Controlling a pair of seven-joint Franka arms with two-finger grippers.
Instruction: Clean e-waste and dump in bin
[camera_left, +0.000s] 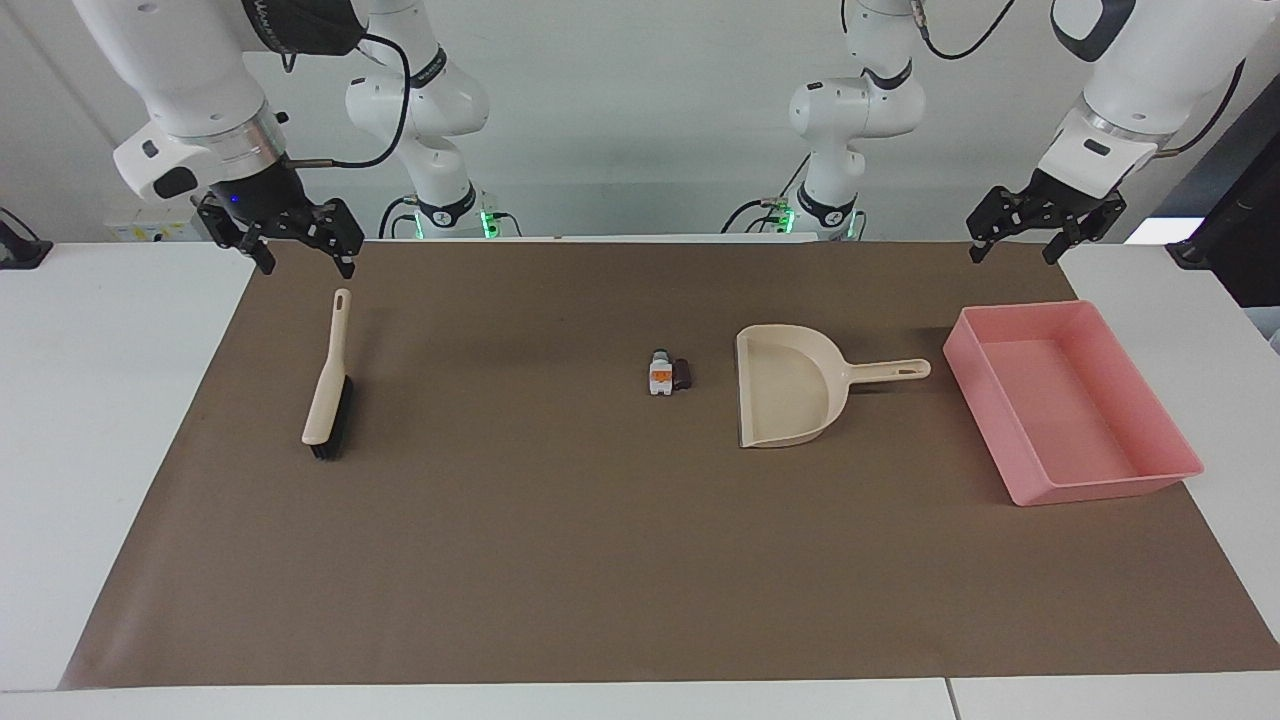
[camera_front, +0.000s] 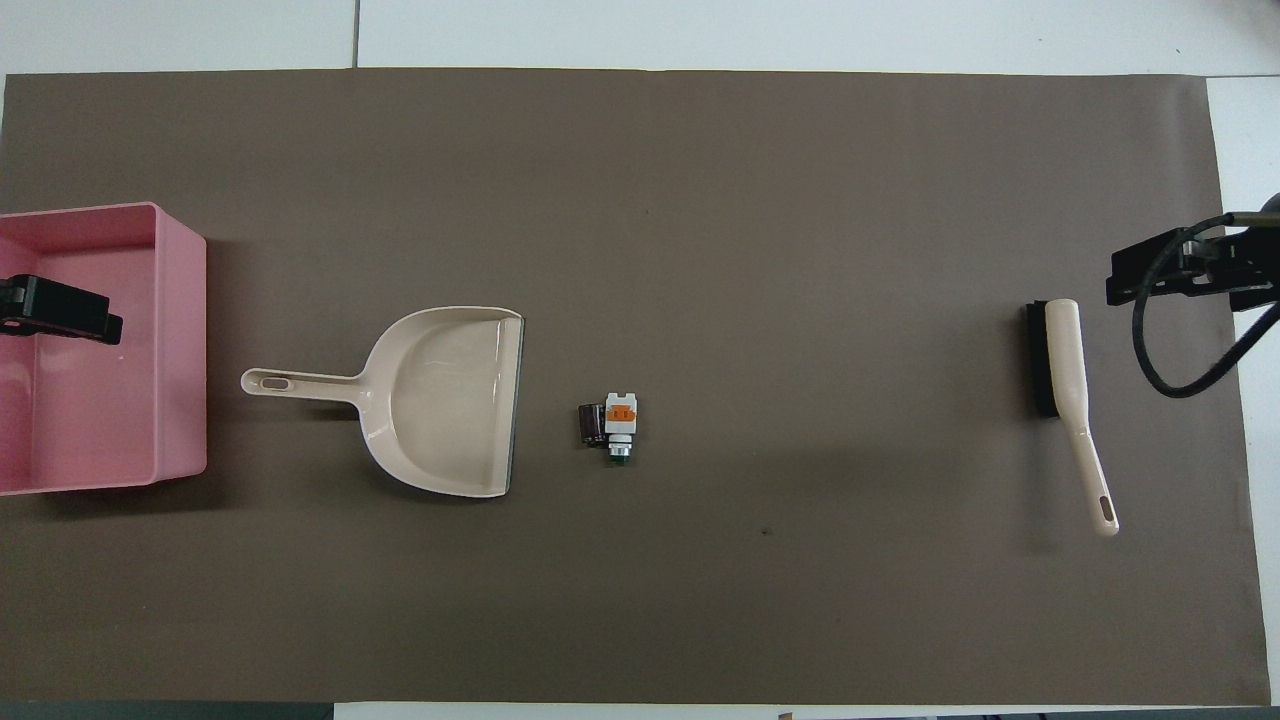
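E-waste (camera_left: 668, 374) mid-mat beside dustpan (camera_left: 790, 398), well apart from both raised, spread tools

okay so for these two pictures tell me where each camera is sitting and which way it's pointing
Facing view: high across the table, looking at both robots; both arms show in part, left pincer and right pincer open, raised near the robots' edge of the mat.
Overhead view: high above the robots' end, looking steeply down and forward; only parts of both pincers show, at the side edges.
Shared, half a turn apart: bin, dustpan, e-waste, brush.
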